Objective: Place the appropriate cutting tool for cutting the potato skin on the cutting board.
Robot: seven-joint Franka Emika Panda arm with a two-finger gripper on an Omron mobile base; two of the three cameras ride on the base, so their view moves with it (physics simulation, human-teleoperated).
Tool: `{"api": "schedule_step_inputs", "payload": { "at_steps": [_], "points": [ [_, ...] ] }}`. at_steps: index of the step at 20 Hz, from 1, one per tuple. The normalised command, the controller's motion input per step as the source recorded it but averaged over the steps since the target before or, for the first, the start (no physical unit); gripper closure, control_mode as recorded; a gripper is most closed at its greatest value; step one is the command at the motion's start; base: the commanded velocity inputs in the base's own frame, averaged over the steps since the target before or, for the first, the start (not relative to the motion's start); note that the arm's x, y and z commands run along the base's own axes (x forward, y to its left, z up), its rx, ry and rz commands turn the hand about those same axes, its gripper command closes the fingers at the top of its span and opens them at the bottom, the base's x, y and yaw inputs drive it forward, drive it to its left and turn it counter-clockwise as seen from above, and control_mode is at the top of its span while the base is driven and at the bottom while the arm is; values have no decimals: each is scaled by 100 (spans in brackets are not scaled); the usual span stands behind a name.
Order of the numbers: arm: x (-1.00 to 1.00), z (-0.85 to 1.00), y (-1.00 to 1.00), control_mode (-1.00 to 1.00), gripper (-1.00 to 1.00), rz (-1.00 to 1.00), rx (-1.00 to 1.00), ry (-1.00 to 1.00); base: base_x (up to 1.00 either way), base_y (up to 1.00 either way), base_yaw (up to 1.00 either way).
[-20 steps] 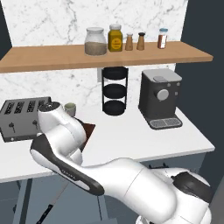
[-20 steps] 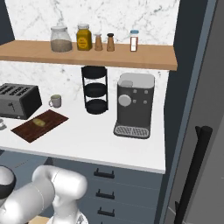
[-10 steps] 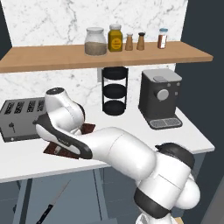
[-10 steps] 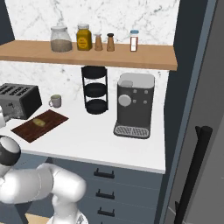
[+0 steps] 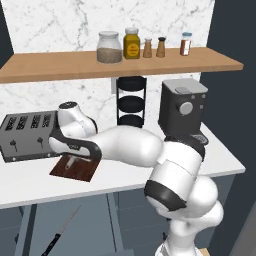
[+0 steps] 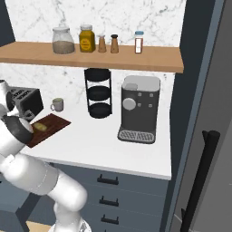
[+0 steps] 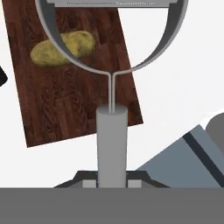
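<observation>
At the gripper [image 7: 112, 181], hand view: closed on the peeler [image 7: 112, 87], its straight grey handle rising from between the fingertips and its forked head spreading wide above the cutting board [image 7: 65, 105].

Peeler, left base view [image 5: 71, 161]: handle hangs just over the board [image 5: 75, 169], which lies flat on the counter [image 5: 125, 172] in front of the toaster [image 5: 27, 136].

Potato [image 7: 63, 48]: oval, yellowish-brown, on the board, partly behind the peeler's fork in the hand view. Right base view shows the potato [image 6: 41, 127] resting mid-board [image 6: 50, 127].

Change since half a second ago: arm has swung further over the board; the hand, then at the board's near left corner, is now above its near end. One second ago the arm was still low at the counter's front edge.

Edges and room: the board's right long edge meets bare white counter in the hand view. Counter's front edge lies close beyond the board's near corner. Mug [image 6: 57, 104] stands behind the board, apart from it. Three-tier rack [image 6: 99, 93] and coffee machine [image 6: 139, 108] stand well to the right, open counter between. Knife [image 5: 60, 234], black-handled, lies in the open drawer below the counter.
</observation>
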Motion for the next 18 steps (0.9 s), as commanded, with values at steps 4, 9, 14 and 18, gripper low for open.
{"api": "schedule_step_inputs", "payload": {
  "at_steps": [4, 9, 14, 18],
  "points": [
    [48, -40, 0, -100, 100, 0, 0, -2, 0, 0, 0],
    [45, -52, 0, -100, 100, 0, -1, 0, 0, 0, 0],
    [32, -46, 0, -100, 100, 0, -1, 0, 0, 0, 0],
    [26, -34, 0, -100, 100, 0, 0, 0, 0, 0, 0]
  ]
}}
